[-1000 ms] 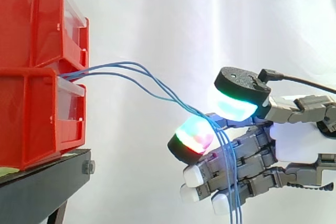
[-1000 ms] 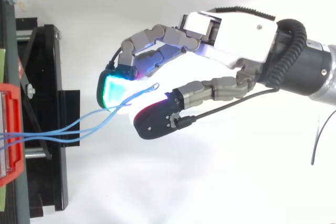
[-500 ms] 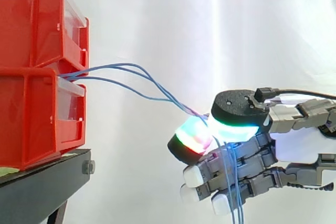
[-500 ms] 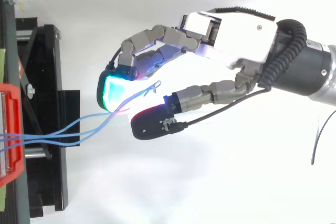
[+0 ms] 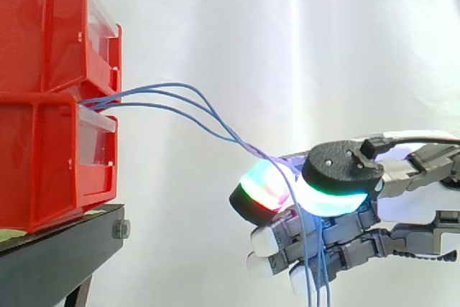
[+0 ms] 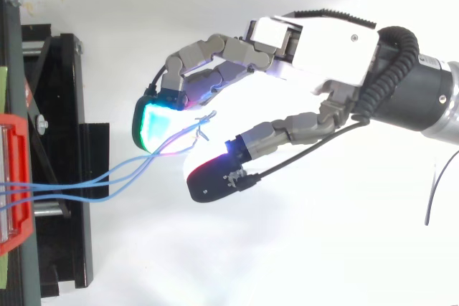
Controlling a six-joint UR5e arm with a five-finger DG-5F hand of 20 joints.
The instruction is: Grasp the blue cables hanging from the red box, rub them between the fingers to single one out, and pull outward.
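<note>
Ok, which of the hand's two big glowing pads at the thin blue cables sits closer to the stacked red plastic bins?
The finger's cyan-green pad; the thumb's black-backed pad sits farther back from them.

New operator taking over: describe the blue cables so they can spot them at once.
Start at the stacked red bins at the side view's left. From between them, thin blue cables arc right and down into the hand's glowing fingers; nothing else is thin and blue.
</note>
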